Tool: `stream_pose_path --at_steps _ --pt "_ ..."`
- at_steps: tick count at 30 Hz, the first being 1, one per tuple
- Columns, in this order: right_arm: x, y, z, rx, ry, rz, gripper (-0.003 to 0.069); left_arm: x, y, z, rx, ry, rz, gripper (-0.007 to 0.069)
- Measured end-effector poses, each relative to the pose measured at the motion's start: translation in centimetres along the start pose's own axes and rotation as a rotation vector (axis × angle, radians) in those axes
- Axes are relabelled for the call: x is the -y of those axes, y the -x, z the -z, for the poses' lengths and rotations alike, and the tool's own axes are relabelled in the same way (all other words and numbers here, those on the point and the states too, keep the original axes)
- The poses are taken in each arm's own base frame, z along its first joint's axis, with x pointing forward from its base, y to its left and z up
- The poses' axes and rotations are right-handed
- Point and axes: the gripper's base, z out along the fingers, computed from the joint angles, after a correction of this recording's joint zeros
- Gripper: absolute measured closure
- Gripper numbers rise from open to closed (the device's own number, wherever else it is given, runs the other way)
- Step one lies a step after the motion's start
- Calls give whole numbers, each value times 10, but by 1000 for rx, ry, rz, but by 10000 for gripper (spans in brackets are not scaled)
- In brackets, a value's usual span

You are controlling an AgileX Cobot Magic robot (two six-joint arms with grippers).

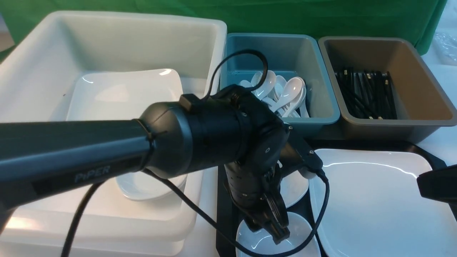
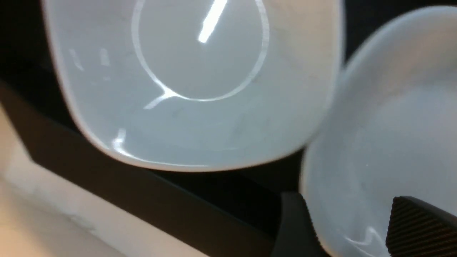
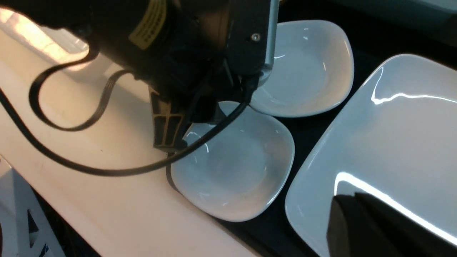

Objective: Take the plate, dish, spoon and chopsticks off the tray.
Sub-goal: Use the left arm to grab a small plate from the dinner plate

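The black tray (image 1: pixel 225 214) holds the large white plate (image 1: pixel 375 210) on its right and two small white dishes on its left, a far one (image 1: pixel 294 185) and a near one (image 1: pixel 260 242). My left gripper (image 1: pixel 278 235) points down at the near dish. In the left wrist view it (image 2: pixel 357 232) is open, one finger (image 2: pixel 292 228) outside the near dish's (image 2: pixel 385 135) rim and one finger (image 2: pixel 421 228) inside. My right gripper (image 3: pixel 348 198) hovers shut and empty over the plate (image 3: pixel 392 142). No spoon or chopsticks show on the tray.
A big white tub (image 1: pixel 117 46) at the left holds another large plate and a small bowl. A blue tub (image 1: pixel 321 114) holds several white spoons. A brown tub (image 1: pixel 428 107) holds black chopsticks. The left arm's cable (image 3: pixel 107 167) hangs across the near dish (image 3: pixel 235 167).
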Motion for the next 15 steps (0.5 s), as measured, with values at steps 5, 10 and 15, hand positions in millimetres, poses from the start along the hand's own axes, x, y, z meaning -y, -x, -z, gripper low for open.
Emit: stream_pose_path --at_steps 5,10,15 --pt "0 1 0 6 -3 -1 634 0 1 -15 -23 9 14 266" --pt "0 1 0 8 -5 -1 634 -1 1 -25 -44 17 58 265" --pt "0 1 0 8 -4 -1 634 -7 -1 -28 -44 13 102 265"
